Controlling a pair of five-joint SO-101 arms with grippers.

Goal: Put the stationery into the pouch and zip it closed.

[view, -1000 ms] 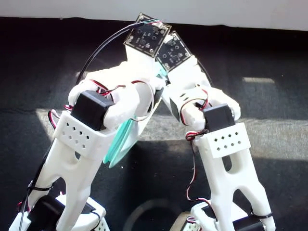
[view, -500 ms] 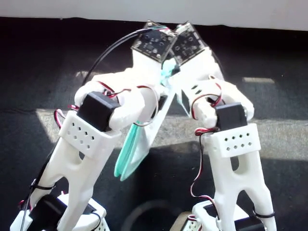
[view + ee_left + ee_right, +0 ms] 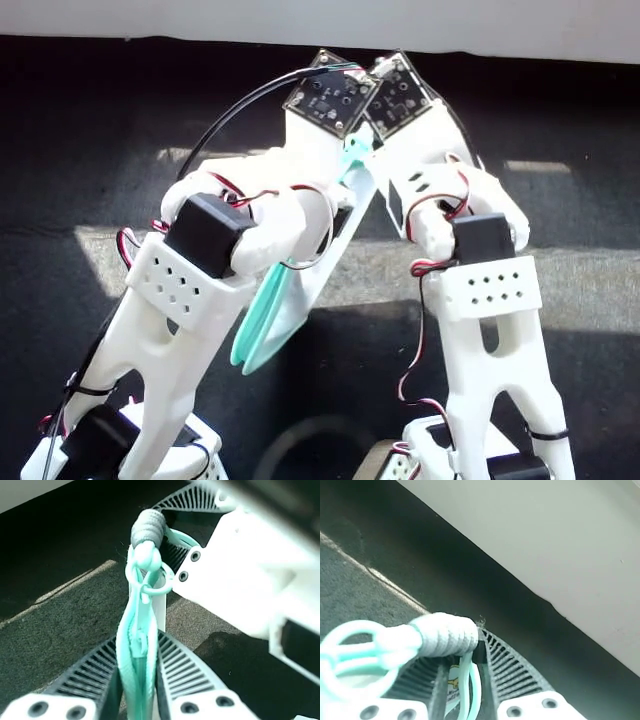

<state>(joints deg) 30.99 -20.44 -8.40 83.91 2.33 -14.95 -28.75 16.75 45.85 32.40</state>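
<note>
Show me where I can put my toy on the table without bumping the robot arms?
The table is bare on the left of the arms, on their right, and along the white wall. It is crowded in the middle, where the left gripper and right gripper hold the pouch up in the air, and down by the arm bases.

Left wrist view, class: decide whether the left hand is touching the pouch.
Touching. The left wrist view shows the left hand shut on the pouch, its ribbed fingers pressed against both sides of the teal edge, with no gap.
</note>
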